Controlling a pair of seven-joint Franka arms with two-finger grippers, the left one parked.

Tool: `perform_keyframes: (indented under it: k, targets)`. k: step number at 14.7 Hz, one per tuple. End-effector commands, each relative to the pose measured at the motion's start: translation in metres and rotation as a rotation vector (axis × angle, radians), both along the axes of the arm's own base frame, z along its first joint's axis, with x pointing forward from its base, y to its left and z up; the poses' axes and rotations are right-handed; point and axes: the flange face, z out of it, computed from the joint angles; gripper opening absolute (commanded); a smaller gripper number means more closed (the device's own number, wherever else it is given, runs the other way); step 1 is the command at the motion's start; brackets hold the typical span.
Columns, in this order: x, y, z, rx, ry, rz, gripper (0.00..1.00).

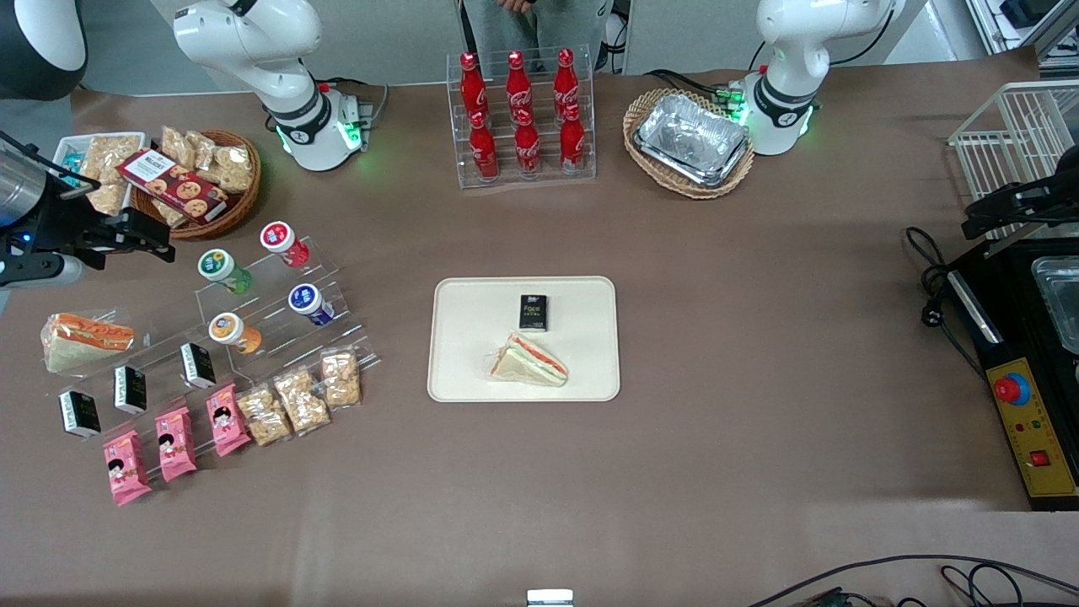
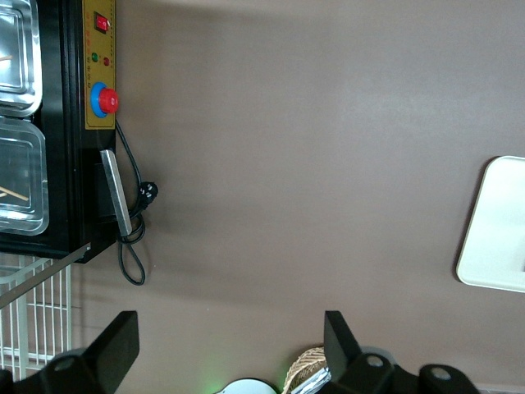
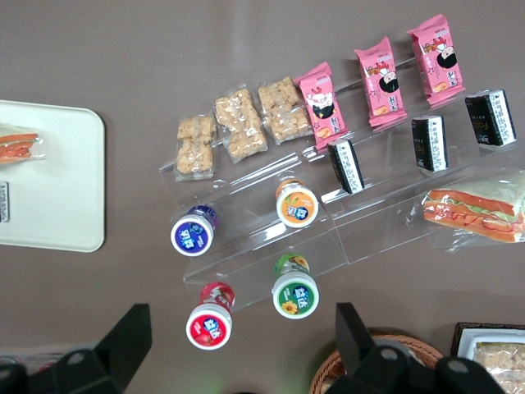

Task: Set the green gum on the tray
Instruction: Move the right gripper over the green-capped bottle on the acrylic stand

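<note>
The green gum [image 1: 223, 270] lies on the top step of a clear stepped stand, beside a red-bodied bottle [image 1: 282, 240]. In the right wrist view the green gum [image 3: 295, 291] shows its white lid with a green label. The cream-white tray [image 1: 472, 337] lies mid-table and holds a black pack [image 1: 533, 312] and a wrapped sandwich [image 1: 527, 361]; its corner also shows in the right wrist view [image 3: 49, 189] and the left wrist view [image 2: 496, 230]. My right gripper [image 1: 156, 236] hovers open and empty above the table beside the stand; in its own view the gripper [image 3: 242, 345] is apart from the green gum.
Blue [image 1: 308, 303] and orange [image 1: 232, 331] bottles, black packs, pink packs, snack bags and a sandwich [image 1: 84, 337] fill the stand. A cookie basket [image 1: 198, 181] stands by the gripper. A cola rack [image 1: 523, 118] and a foil tray in a wicker basket [image 1: 691, 143] stand farther from the front camera.
</note>
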Motion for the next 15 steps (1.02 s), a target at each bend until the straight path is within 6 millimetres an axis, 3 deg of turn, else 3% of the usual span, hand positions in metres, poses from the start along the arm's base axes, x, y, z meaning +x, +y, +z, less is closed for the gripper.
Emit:
perform_keyframes:
  k: [1,5,7,13,15]
  targets:
    - [-0.038,-0.012,0.006,0.023,-0.001,0.009,1.0]
    - [-0.097,-0.028,0.007,0.004,-0.075,-0.007,1.0]
    - [-0.114,-0.035,0.0,0.013,-0.07,-0.018,1.0]
    - [-0.114,-0.041,-0.003,0.019,-0.068,-0.031,1.0]
    - [-0.111,-0.039,-0.021,0.013,-0.048,-0.026,1.0]
